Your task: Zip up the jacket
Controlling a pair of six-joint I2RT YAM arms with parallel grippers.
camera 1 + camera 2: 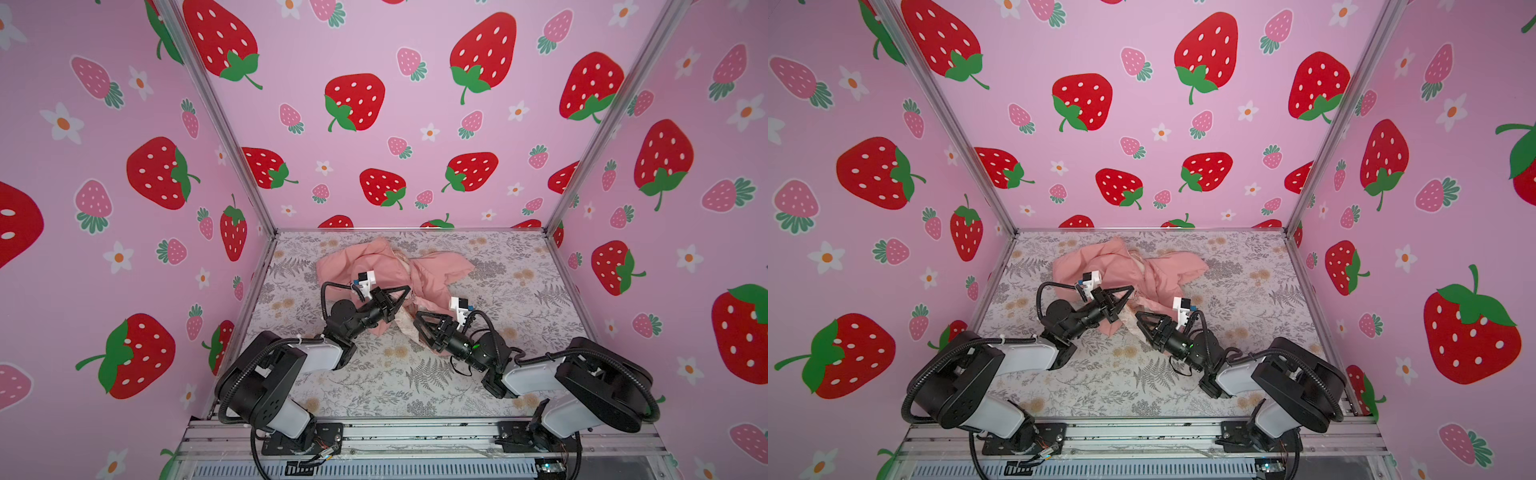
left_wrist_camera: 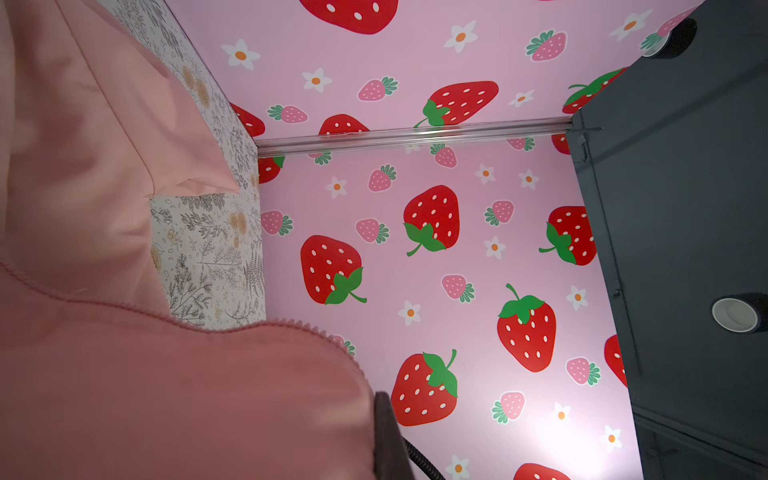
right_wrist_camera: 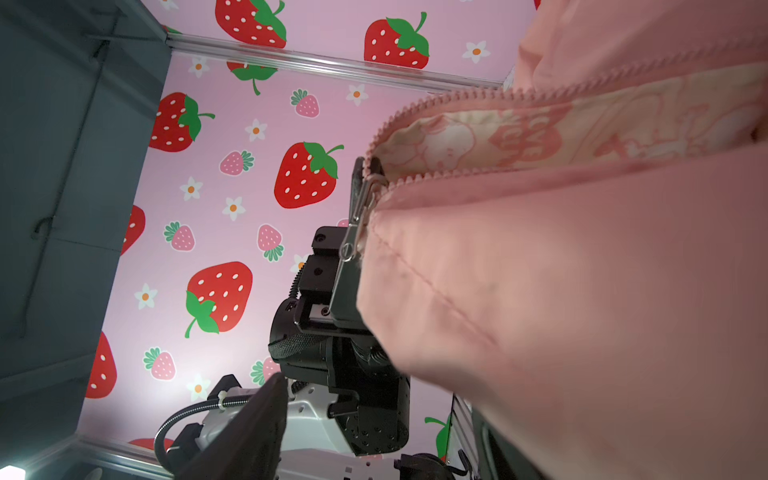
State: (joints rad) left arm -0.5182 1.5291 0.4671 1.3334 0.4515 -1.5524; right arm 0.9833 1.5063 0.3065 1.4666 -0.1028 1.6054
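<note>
The salmon-pink jacket (image 1: 432,266) (image 1: 1167,266) lies crumpled at the back middle of the table. Its front edge is lifted toward both grippers. My left gripper (image 1: 407,291) (image 1: 1131,290) is shut on the jacket's cloth right by the zip's lower end. In the right wrist view the metal zip pull (image 3: 352,226) hangs along that gripper's dark finger, under the parted zip teeth and the cream printed lining (image 3: 457,137). My right gripper (image 1: 417,326) (image 3: 374,449) stands open just below the hem, and pink cloth (image 3: 540,270) drapes over one of its sides. In the left wrist view the jacket (image 2: 83,145) fills the left half.
The table (image 1: 374,386) has a grey floral cover. Strawberry-print walls (image 1: 374,104) with metal corner posts close it in at the back and on both sides. A metal rail (image 1: 415,432) carrying the arm bases runs along the front edge.
</note>
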